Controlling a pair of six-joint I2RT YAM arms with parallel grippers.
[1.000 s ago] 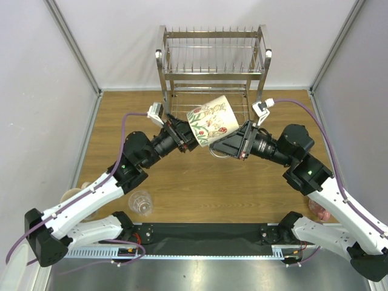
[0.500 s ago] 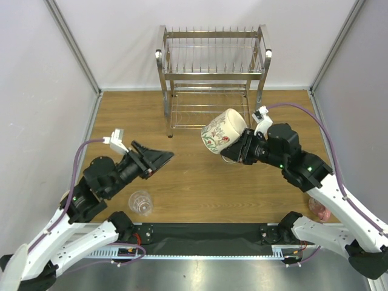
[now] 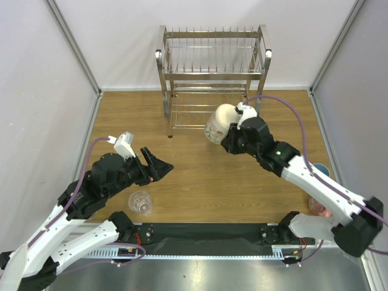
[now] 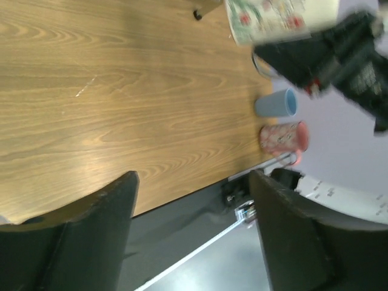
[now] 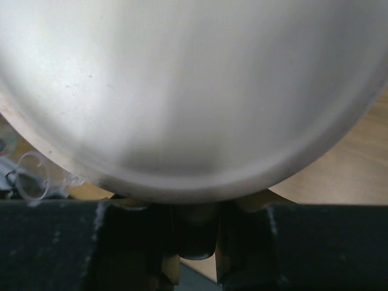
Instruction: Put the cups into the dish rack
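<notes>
My right gripper (image 3: 231,137) is shut on the taller cream mug with a floral print (image 3: 217,123) and holds it tilted above the table, just in front of the lower tier of the steel dish rack (image 3: 212,75). In the right wrist view the mug's pale base (image 5: 194,91) fills the frame above my gripper (image 5: 194,233). My left gripper (image 3: 160,165) is open and empty over the table's left middle; its jaws stand wide apart in the left wrist view (image 4: 194,206). The clear glass tumbler (image 3: 140,202) stands near the front edge. The light blue cup (image 4: 276,103) and pink mug (image 4: 284,136) lie at the right.
The light blue cup (image 3: 322,171) and pink mug (image 3: 317,210) sit half hidden behind my right arm near the right wall. The tumbler (image 5: 30,176) also shows in the right wrist view. Walls close the table on three sides. The cream mug with green inside is not clearly visible.
My left gripper let go of the floral mug and drew back to the left front. My right gripper carried the mug toward the rack.
</notes>
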